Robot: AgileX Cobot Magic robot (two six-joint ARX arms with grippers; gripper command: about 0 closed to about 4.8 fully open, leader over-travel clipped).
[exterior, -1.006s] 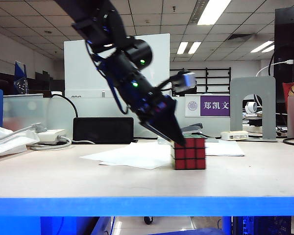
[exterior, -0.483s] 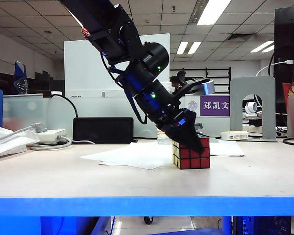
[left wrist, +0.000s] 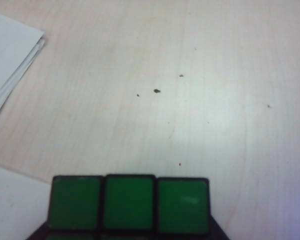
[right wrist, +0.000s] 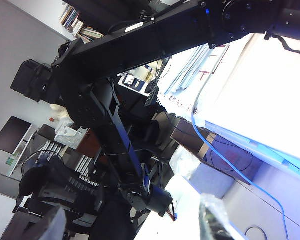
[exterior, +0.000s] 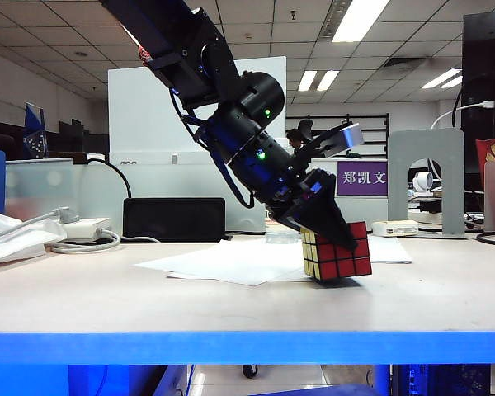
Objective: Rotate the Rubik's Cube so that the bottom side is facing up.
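The Rubik's Cube has a red face toward the exterior camera and a yellow face on its left side. It is tilted, with its right edge raised off the table. My left gripper reaches down from the upper left, its black fingers shut on the cube's top and sides. The left wrist view shows the cube's green face close under the camera. The right gripper is out of the exterior view; in its wrist view its fingertips stand far apart and open with nothing between them.
White sheets of paper lie on the table left of and behind the cube. A black box, a white power strip with cable and a grey bracket stand along the back edge.
The left gripper moved a little right and closed on the cube. The cube, flat on the table before, slid a little right and now tilts with its right edge lifted.
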